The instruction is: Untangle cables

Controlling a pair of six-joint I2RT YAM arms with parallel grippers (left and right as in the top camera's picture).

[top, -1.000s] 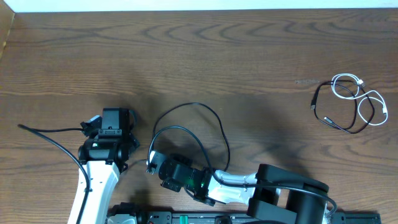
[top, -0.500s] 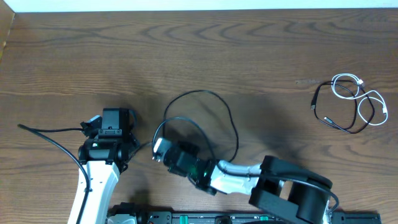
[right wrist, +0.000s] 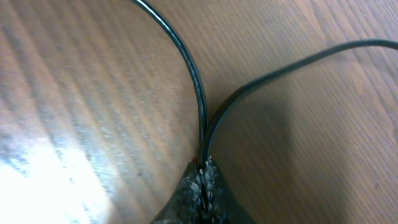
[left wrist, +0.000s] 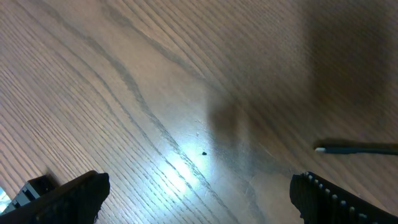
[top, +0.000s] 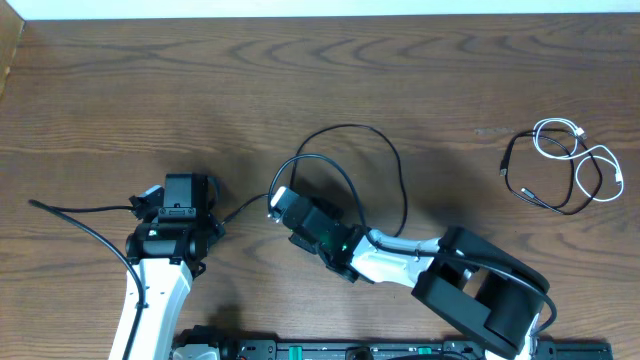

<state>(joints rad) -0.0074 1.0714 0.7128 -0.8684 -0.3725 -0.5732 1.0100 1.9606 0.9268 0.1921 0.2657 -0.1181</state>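
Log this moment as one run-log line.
right gripper: shut on thin black looped cable | left gripper: open, empty, over brown wooden table | tangled white and black cords: far right, untouched

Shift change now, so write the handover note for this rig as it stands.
The left hand is open and empty over the table.
The right hand is shut on the black cable, pinching two strands; the loop lies mid-table.
Far right: white-and-black bundle, clear of both arms.
Done: one black cable separated out.
To do: untangle the bundle.
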